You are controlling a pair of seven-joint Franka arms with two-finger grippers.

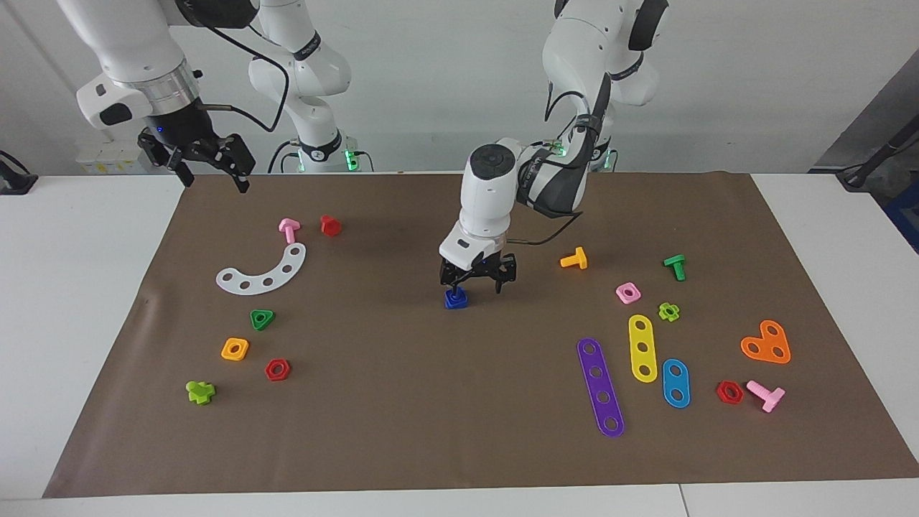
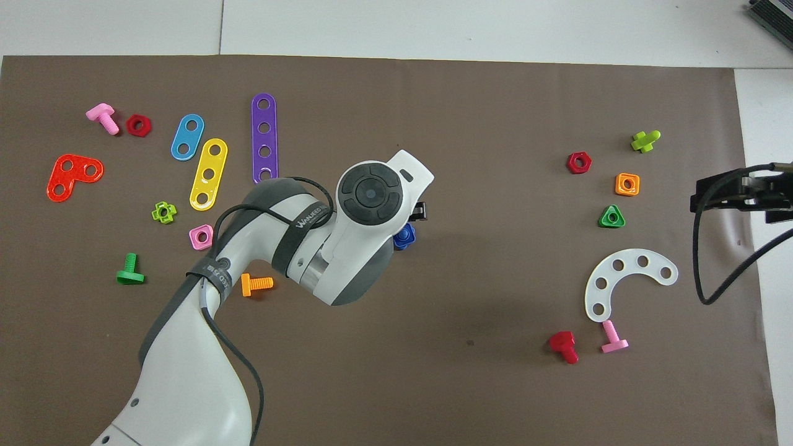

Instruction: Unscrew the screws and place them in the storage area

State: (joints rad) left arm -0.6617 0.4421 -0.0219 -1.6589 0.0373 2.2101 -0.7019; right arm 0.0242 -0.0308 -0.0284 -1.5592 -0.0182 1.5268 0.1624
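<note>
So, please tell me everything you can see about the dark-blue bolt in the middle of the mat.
The blue bolt is small, glossy plastic, with a flat, roughly square head on the brown mat and a short shaft pointing up. It sits mid-table, apart from the other pieces. The left gripper is low directly over it, its jaws open and not gripping it.

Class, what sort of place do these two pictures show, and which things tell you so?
Probably a robotics lab bench: two white arms work at a table under a brown paper mat, strewn with toy parts such as a purple strip and curved white strip.
</note>
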